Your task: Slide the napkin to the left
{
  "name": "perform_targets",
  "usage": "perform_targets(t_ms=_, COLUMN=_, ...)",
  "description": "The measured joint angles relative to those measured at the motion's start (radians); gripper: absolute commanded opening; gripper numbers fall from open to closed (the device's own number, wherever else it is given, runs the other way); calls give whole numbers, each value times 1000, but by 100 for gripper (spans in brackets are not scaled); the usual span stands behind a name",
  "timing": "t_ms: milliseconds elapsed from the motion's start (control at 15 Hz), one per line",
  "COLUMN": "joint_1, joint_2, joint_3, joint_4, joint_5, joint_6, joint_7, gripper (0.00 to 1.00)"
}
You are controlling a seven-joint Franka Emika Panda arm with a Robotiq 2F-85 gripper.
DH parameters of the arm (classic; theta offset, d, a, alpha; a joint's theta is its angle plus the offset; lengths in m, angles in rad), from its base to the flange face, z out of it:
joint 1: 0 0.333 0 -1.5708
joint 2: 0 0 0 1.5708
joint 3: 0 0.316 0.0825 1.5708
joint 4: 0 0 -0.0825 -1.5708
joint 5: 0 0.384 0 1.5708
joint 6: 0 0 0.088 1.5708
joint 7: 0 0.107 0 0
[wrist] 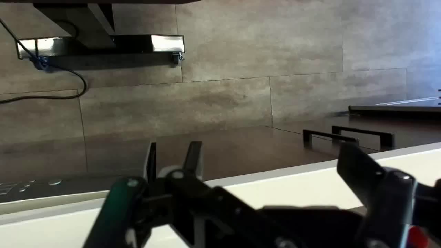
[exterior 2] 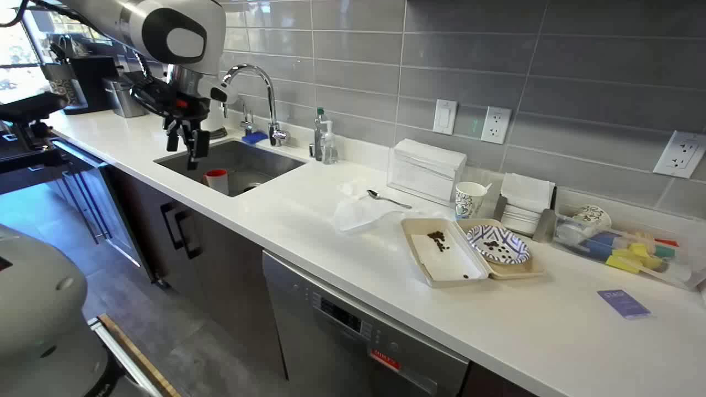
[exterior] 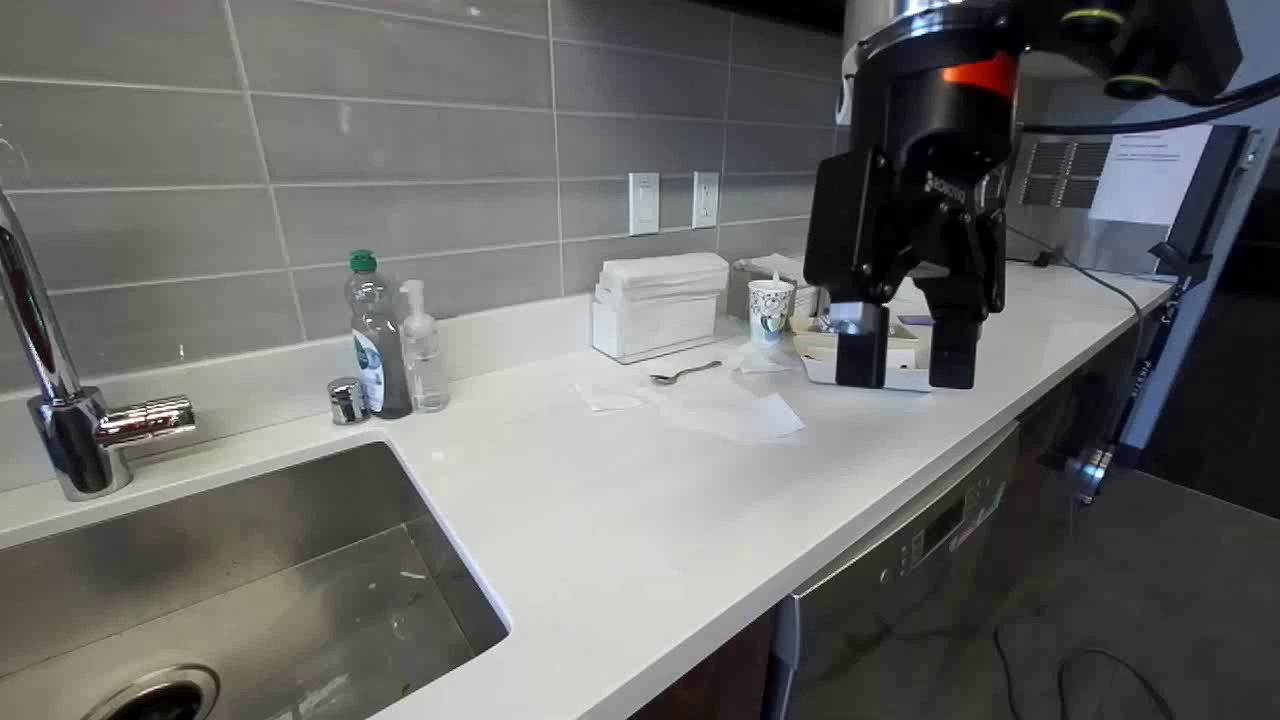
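While the black robotic gripper [exterior: 907, 365] hangs in the air, fingers [exterior: 862, 360] apart, the thin white paper napkin [exterior: 745, 416] lies on the white countertop [exterior: 600, 540] near a silver metal spoon [exterior: 690, 373], to the right of the rectangular stainless-steel sink [exterior: 250, 520].

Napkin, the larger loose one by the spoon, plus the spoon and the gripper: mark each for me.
Napkin [exterior: 745, 415], in an exterior view: middle of the flat sheet.
Spoon [exterior 2: 389, 200], in an exterior view: its handle, near the bowl.
Gripper [exterior: 907, 362], in an exterior view: midway between its parted fingertips.
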Motion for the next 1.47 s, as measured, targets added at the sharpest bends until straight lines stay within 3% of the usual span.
perform_targets(t_ms=800, joint_1=-4, joint_2=0, joint_3=1, joint_4=0, joint_5=-2, joint_6=0, joint_7=1, gripper=100)
perform_targets(t_ms=1067, joint_1=-66, joint_2=5, joint_3=-7, joint_4=0, joint_5=-56, joint_6=33, joint_7=28, gripper=100)
perform_targets(t_ms=1467, joint_1=-169, joint_2=84, joint_3=-34, joint_4=0, joint_5=-235, joint_6=169, joint_7=29, gripper=100)
